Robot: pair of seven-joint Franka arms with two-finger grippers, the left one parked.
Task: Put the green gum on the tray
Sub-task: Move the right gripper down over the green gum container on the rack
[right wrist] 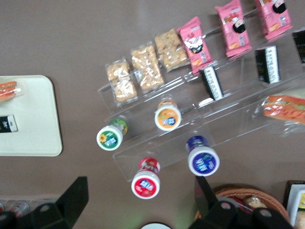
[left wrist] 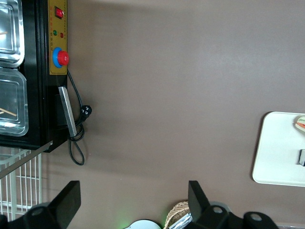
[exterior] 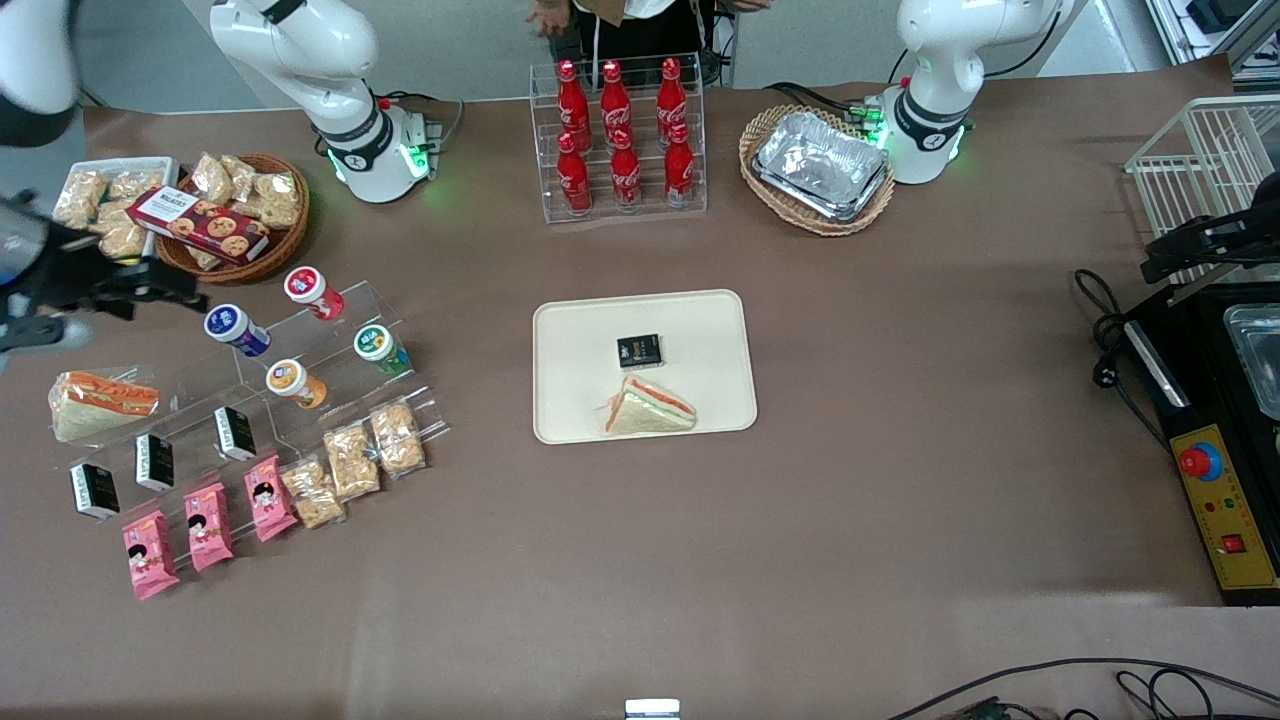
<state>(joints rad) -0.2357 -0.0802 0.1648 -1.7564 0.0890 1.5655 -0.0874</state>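
Green gum (exterior: 380, 347) on acrylic rack, 9 o'clock of tray (exterior: 700, 320); tool (right wrist: 138, 200) above, open, empty; nothing done

Six cola bottles (exterior: 615, 135), four gum canisters (right wrist: 167, 117) (just one green gum (exterior: 380, 347)), three pink packets (exterior: 209, 525), four small black boxes (exterior: 154, 461), two sandwiches (exterior: 648, 410), one tray (exterior: 570, 400), and one gripper (right wrist: 139, 179), jaws apart, above the canisters.

A robot lab is imitating a snack shop: cola bottles (exterior: 620, 135) and tiered acrylic snack display (exterior: 300, 390) are standing on a brown table (exterior: 850, 480).
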